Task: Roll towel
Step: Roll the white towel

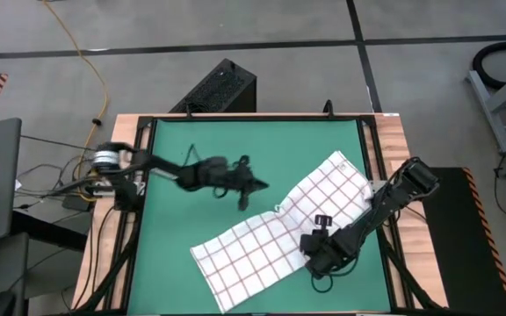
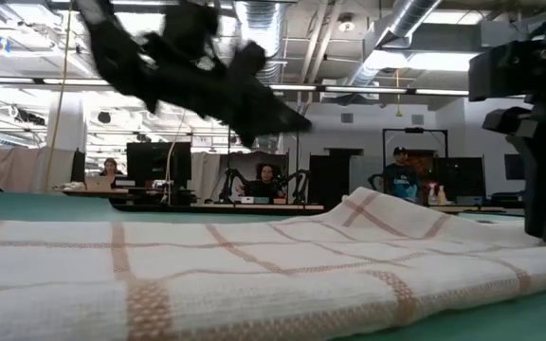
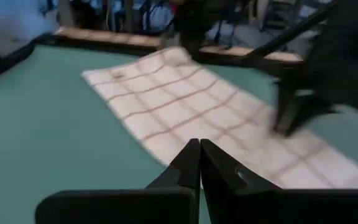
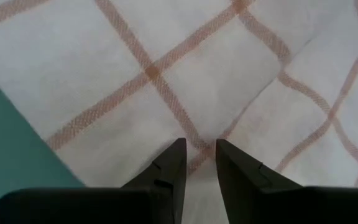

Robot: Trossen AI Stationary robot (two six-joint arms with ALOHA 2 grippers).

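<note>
- On the green mat that covers the desk, the towel lies spread out flat and diagonal, one end near the front edge of the mat and the other end reaching toward the right rim.
- The towel is white with a grid of fine red-brown lines; in the low view it rises in a low fold near its far end.
- The right end effector is down at the towel's right long edge, about midway along it, with its arm coming in from the desk's right side.
- In the right wrist view the right end effector has its fingers slightly apart, tips pointing down at the cloth; whether any fabric is pinched between them cannot be told.
- The left end effector hangs above bare mat, near the towel's left long edge but apart from it.
- In the left wrist view the left end effector is fully closed with nothing between its fingers, and the towel lies just beyond them.
- People sit and stand at workstations in the room behind the desk.
</note>
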